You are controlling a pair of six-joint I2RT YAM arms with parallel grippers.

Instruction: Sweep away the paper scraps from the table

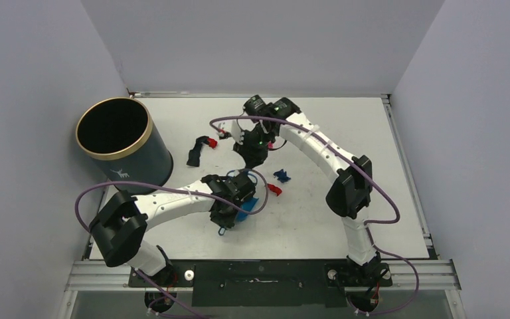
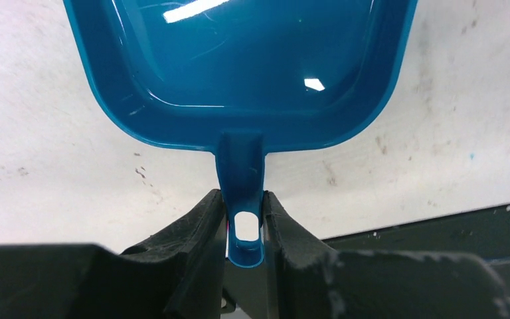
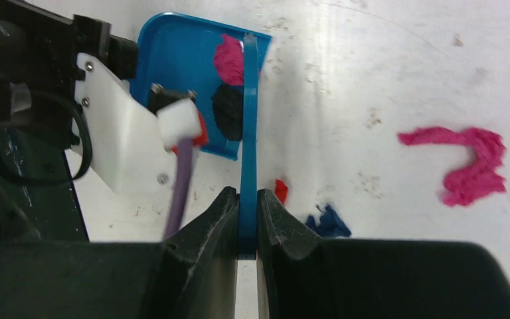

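My left gripper (image 2: 244, 219) is shut on the handle of the blue dustpan (image 2: 239, 66), which lies flat on the white table (image 2: 33, 133). In the top view, this gripper (image 1: 229, 211) and the dustpan (image 1: 244, 212) sit at centre front. My right gripper (image 3: 247, 212) is shut on the thin blue brush (image 3: 248, 119), just beyond the dustpan (image 3: 172, 66). Magenta (image 3: 229, 58), black (image 3: 226, 109) and red (image 3: 200, 135) scraps lie in the pan. On the table lie red (image 3: 280, 189), dark blue (image 3: 329, 222) and magenta (image 3: 468, 163) scraps. A black scrap (image 1: 196, 151) lies further left.
A dark round bin with a gold rim (image 1: 123, 143) stands at the table's left. A small red scrap (image 1: 212, 141) lies beside the black one. The metal-railed front edge (image 1: 259, 269) carries both arm bases. Grey walls enclose the table on three sides.
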